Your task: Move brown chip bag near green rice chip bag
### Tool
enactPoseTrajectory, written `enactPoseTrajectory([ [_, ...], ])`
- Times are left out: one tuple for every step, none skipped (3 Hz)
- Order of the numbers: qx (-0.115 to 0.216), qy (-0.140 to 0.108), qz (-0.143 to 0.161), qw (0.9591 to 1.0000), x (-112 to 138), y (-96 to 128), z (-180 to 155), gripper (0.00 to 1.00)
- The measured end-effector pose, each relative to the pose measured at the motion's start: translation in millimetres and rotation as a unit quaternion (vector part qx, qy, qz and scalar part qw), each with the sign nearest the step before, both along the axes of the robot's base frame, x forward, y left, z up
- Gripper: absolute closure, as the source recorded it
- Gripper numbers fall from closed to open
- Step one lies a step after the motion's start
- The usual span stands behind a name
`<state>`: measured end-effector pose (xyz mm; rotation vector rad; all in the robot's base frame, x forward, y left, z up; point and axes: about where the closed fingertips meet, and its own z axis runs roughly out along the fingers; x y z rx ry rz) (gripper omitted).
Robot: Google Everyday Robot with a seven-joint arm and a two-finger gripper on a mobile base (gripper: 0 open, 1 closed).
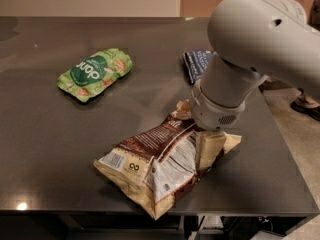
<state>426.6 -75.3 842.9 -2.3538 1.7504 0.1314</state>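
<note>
Brown chip bag (155, 166) lies flat near the front edge of the table (45, 154), label side up, well apart from green rice chip bag (95, 73) at back left. Gripper (210, 154) is down on the brown bag's right end; cannot tell whether it has closed on the bag. Bag looks light, soft and crinkly, with slippery film and crushable contents. Best hold is probably the crimped cream end seam, pinched gently; it will likely sag when lifted. Arm (250, 49) hides the bag's top right corner and part of a small dark blue bag (196, 64).
</note>
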Motion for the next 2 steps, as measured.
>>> enactPoseTrajectory([
  [-0.001,-0.006,-0.005,1.0000,4.8,1.2,10.6,0.64],
  [0.006,-0.017,-0.008,0.9998,11.7,8.2,34.2,0.88],
])
